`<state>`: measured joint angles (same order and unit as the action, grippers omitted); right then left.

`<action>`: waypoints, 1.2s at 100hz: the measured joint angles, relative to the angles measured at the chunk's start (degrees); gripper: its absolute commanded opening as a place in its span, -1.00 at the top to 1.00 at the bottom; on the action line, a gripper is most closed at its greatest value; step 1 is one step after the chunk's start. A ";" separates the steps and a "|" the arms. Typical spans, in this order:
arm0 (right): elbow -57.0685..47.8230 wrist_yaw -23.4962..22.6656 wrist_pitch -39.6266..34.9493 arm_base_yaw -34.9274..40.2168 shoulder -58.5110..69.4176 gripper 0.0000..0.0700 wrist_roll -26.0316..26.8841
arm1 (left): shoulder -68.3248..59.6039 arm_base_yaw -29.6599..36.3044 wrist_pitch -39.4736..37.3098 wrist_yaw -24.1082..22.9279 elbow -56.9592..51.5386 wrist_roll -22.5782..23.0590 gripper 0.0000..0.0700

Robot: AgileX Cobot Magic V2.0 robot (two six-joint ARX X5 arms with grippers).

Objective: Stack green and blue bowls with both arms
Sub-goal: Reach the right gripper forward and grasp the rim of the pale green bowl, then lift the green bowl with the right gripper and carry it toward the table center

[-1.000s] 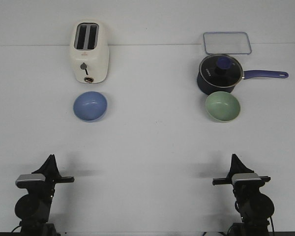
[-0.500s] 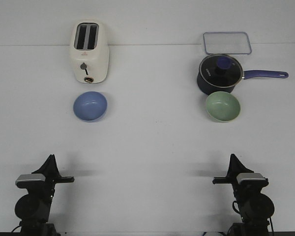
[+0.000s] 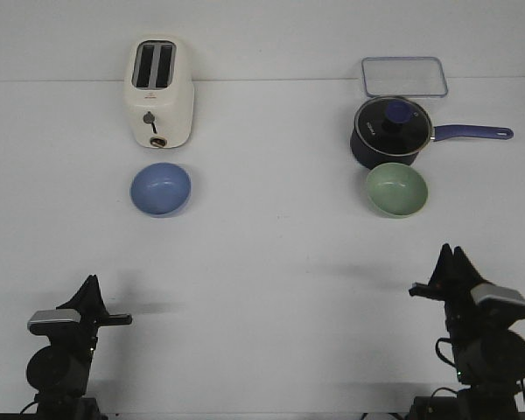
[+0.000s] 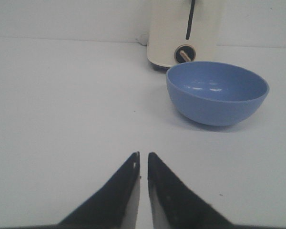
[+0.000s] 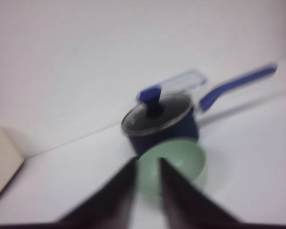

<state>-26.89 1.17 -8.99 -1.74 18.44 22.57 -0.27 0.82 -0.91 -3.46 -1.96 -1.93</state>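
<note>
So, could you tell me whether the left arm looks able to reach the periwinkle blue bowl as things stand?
Probably yes: bare table lies between the left gripper and the periwinkle blue bowl; the cream toaster stands behind it.

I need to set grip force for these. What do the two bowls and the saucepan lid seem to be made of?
Blue bowl: smooth, mostly matte, faint highlights inside; probably plastic or glazed ceramic. Green bowl: same plain matte look, likely alike. Saucepan lid: apparently dark glass with a metal rim and blue knob.
</note>
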 measured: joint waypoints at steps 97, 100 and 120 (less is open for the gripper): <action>-41.46 -4.22 -13.09 -6.36 81.48 1.00 -7.34 | 0.00 0.00 0.00 0.00 0.00 0.00 0.96; -41.57 -4.15 -12.92 -6.36 81.48 1.00 -7.32 | 0.00 0.00 0.00 0.00 0.00 0.00 0.96; -41.94 -4.76 -16.06 -6.56 78.49 0.99 -7.17 | 0.00 0.00 -0.02 0.00 0.00 0.00 0.96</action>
<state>-68.84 -3.60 -25.06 -8.29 96.92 15.40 -0.27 0.82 -0.93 -3.46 -1.96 -1.93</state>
